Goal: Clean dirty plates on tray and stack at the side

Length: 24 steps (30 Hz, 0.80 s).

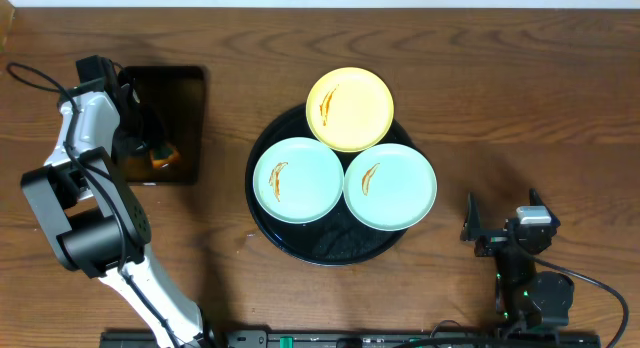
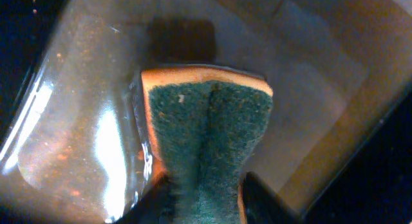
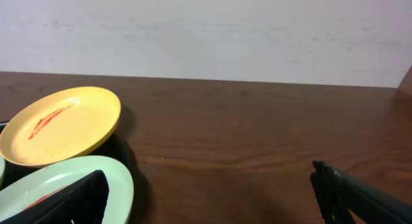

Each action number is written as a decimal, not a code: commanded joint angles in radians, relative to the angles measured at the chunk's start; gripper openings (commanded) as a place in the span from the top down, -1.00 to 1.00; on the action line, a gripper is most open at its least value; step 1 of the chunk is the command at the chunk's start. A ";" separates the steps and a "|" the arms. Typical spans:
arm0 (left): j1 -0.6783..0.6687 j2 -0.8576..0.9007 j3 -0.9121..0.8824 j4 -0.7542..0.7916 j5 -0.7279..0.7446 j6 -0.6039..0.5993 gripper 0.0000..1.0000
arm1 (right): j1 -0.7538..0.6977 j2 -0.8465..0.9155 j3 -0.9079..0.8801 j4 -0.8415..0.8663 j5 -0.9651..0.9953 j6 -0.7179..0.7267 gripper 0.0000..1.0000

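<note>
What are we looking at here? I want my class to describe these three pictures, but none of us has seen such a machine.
Two robot arms work at a wooden table. One picture looks down from above; the other two come from cameras on each wrist. On a round black tray lie a yellow plate and two mint plates, each smeared orange. The left arm's fingers pinch a sponge over a small rectangular tray. The right arm's fingers are spread and hold nothing.
</note>
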 commanded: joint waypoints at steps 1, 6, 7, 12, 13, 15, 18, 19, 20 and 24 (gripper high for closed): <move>0.003 0.019 0.011 -0.008 -0.005 0.008 0.53 | -0.008 -0.005 -0.002 -0.004 0.002 -0.008 -0.99; 0.003 0.015 0.011 -0.030 -0.003 0.008 0.54 | -0.008 -0.004 -0.002 -0.004 0.002 -0.008 -0.98; 0.003 0.011 0.011 -0.034 -0.001 0.008 0.60 | -0.008 -0.004 -0.002 -0.004 0.002 -0.008 -0.98; 0.003 -0.038 0.012 -0.037 -0.002 0.007 0.61 | -0.008 -0.003 -0.002 -0.004 0.002 -0.008 -0.99; 0.003 -0.048 0.012 -0.037 -0.002 0.007 0.52 | -0.008 -0.003 -0.002 -0.004 0.002 -0.008 -0.99; 0.003 -0.054 0.012 -0.037 -0.002 0.008 0.31 | -0.008 -0.003 -0.002 -0.004 0.002 -0.008 -0.99; 0.003 -0.047 0.000 -0.032 -0.006 0.011 0.11 | -0.008 -0.003 -0.002 -0.004 0.002 -0.008 -0.99; 0.003 -0.042 -0.005 -0.028 -0.006 0.014 0.10 | -0.008 -0.003 -0.002 -0.004 0.002 -0.008 -0.98; 0.003 -0.035 -0.015 -0.020 -0.005 0.015 0.10 | -0.008 -0.003 -0.002 -0.004 0.002 -0.008 -0.98; 0.003 -0.003 -0.035 -0.008 -0.005 0.015 0.10 | -0.008 -0.003 -0.002 -0.004 0.002 -0.008 -0.99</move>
